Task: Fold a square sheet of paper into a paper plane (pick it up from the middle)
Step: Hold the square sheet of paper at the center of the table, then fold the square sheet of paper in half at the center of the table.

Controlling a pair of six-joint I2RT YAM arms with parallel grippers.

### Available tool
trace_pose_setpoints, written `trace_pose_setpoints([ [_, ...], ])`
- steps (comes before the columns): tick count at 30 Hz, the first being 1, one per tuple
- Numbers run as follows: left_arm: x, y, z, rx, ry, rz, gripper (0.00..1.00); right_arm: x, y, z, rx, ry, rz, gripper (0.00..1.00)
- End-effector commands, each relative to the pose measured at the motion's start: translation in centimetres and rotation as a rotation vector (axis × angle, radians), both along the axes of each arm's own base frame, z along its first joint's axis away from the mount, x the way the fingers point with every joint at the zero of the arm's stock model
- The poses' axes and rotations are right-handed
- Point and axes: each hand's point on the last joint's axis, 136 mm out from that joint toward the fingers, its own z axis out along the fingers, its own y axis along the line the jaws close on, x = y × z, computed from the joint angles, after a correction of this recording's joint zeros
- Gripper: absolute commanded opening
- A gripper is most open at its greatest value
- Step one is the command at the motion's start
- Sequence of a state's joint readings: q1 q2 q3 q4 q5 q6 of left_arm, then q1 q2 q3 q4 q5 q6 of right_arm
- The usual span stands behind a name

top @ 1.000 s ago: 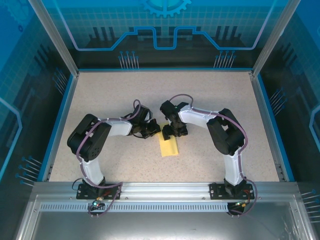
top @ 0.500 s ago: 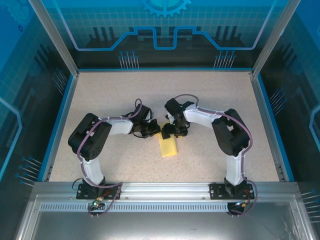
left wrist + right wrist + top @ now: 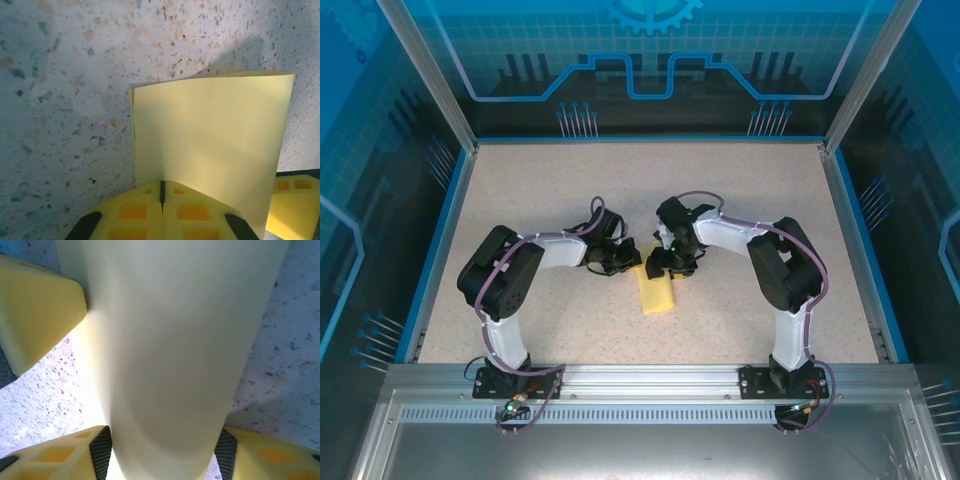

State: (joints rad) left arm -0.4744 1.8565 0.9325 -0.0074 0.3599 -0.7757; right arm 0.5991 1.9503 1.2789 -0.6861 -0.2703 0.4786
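Item: square sheet of paper (image 3: 658, 292), yellow, folded, laid mid-table (image 3: 550, 190) between both grippers. Left gripper (image 3: 161, 189): fingers pressed together at the sheet's near edge. Right gripper (image 3: 162, 452): fingers spread, the sheet bulging between them.

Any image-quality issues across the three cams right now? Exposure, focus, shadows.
Right wrist: the paper sits very close to the lens, washed out and soft, with a blown-out strip at the frame's lower left. Left wrist: sharp and evenly exposed, and the paper casts a soft shadow on the table beyond its top edge. Top external: in focus, even light, no glare on the table.
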Motion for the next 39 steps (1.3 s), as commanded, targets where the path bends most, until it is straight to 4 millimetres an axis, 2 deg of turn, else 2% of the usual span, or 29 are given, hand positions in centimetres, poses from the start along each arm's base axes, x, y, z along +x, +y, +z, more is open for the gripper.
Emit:
trace_pose_setpoints([
  [1,-2.8,2.2,-4.3,0.139,0.125,-0.002,0.00,-0.3,-1.0,-0.8,-0.024,0.020,-0.019,0.57],
  [8,-2.7,2.0,-4.2,0.133,0.121,-0.003,0.00,-1.7,-2.7,-3.7,-0.121,0.055,-0.031,0.50],
  [15,-2.2,1.7,-3.6,0.125,0.107,-0.007,0.00,-2.8,-4.2,-6.8,-0.248,0.069,-0.027,0.48],
  [22,-1.6,1.3,-2.6,0.112,0.088,-0.017,0.00,-3.5,-4.9,-8.6,-0.320,0.077,-0.009,0.46],
  [26,-0.8,0.8,-1.3,0.096,0.062,-0.027,0.00,-3.7,-5.5,-9.1,-0.352,0.079,-0.003,0.45],
  [34,1.7,-0.9,3.6,0.028,-0.044,-0.041,0.04,-3.9,-6.5,-10.1,-0.404,0.080,0.010,0.44],
  [39,1.9,-0.7,4.5,0.029,-0.069,-0.022,0.04,-3.8,-6.5,-10.3,-0.407,0.082,0.011,0.44],
])
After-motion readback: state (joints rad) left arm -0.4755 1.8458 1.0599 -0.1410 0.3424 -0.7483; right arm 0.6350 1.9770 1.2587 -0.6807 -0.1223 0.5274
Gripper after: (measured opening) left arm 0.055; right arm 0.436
